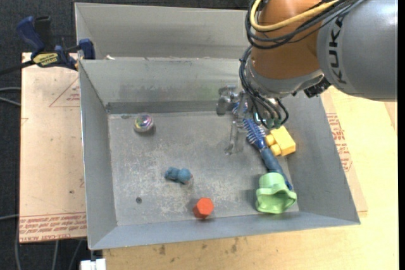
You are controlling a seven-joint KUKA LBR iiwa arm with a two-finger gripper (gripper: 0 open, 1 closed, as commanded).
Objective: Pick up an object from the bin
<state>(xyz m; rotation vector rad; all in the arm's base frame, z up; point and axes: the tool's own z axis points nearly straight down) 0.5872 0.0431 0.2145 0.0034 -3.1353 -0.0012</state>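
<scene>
My gripper (233, 136) hangs low in the right half of the bin, close to the back wall and under the arm's orange cover. Just right of it lies a blue brush (264, 152) with a ribbed head, running down and to the right. A yellow block (282, 142) rests against the brush on its right side. At the brush's lower end sits a light green cup-like piece (274, 194), near the front right corner. I see nothing held in the gripper.
A small blue lump (178, 175) and a red round piece (203, 207) lie near the front middle. A shiny multicoloured ball (144, 124) sits at the back left. The arm's cover and cables hide the bin's back right part.
</scene>
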